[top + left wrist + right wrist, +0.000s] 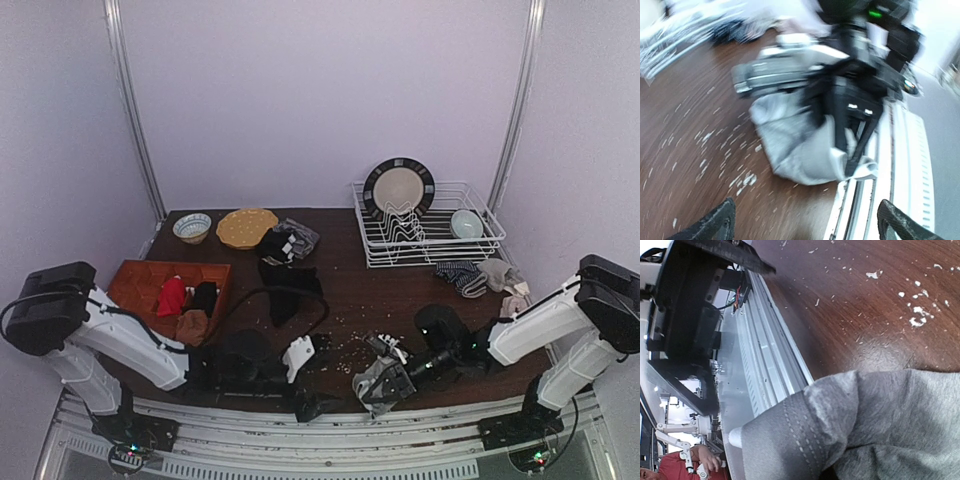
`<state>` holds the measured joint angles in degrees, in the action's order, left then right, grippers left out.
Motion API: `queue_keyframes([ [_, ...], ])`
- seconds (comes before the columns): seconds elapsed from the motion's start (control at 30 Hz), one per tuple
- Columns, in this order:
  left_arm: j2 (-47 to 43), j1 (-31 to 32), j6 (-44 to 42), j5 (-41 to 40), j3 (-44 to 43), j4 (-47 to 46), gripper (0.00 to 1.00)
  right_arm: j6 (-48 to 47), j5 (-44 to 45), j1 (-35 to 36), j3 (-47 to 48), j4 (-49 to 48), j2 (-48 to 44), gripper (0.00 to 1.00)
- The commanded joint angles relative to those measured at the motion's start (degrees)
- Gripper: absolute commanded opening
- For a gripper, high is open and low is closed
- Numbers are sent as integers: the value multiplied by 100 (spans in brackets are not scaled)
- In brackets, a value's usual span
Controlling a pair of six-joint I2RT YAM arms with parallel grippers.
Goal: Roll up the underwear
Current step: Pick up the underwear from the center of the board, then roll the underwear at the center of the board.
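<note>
At the near edge of the surface (370,290), the right gripper (392,372) has its fingers pinched shut on the light grey underwear (795,150), which lies bunched by the rail. The left gripper (807,222) hovers beside it, fingers wide and empty. Rolling looks barely begun; the cloth probably needs flattening first. Black underwear (290,290) lies mid-surface.

Pale lilac walls close in the space: a back wall (320,90) and two side walls (50,130), evenly lit, without hard shadows. Slim metal posts (133,110) rise in both back corners. The worktop (350,285) is dark brown wood grain, glossy and scattered with pale flecks (350,345). A ribbed aluminium rail (300,435) runs along its near edge.
</note>
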<state>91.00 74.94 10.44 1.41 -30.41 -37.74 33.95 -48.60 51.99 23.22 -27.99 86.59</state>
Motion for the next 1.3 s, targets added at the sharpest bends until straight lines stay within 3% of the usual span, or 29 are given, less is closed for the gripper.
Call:
queue_keyframes([
  [0.0, 574, -108, -1788, 1096, 38, -1722, 95, 250, -250, -27, -208, -683, -45, 0],
  [0.23, 1433, -742, -2775, 2838, -617, -1342, 89, 206, -176, -22, -354, -630, -84, 0],
  [0.37, 1711, -801, -3501, 2995, -1340, -135, 81, 153, -116, -20, -390, -530, -132, 0],
  [0.5, 1942, -1043, -3561, 3431, -1550, -126, 79, 52, -59, -13, -337, -330, -174, 0],
  [0.77, 2178, -1077, -4019, 4400, -2141, 1203, 75, -62, 1, -4, -293, -134, -186, 0],
  [1.17, 2635, -1074, -4193, 4536, -2766, 1745, 57, -149, 69, 83, -216, -22, -103, 0],
  [1.27, 2729, -1075, -4190, 4561, -2878, 1799, 47, -153, 87, 119, -192, 2, -98, 0],
])
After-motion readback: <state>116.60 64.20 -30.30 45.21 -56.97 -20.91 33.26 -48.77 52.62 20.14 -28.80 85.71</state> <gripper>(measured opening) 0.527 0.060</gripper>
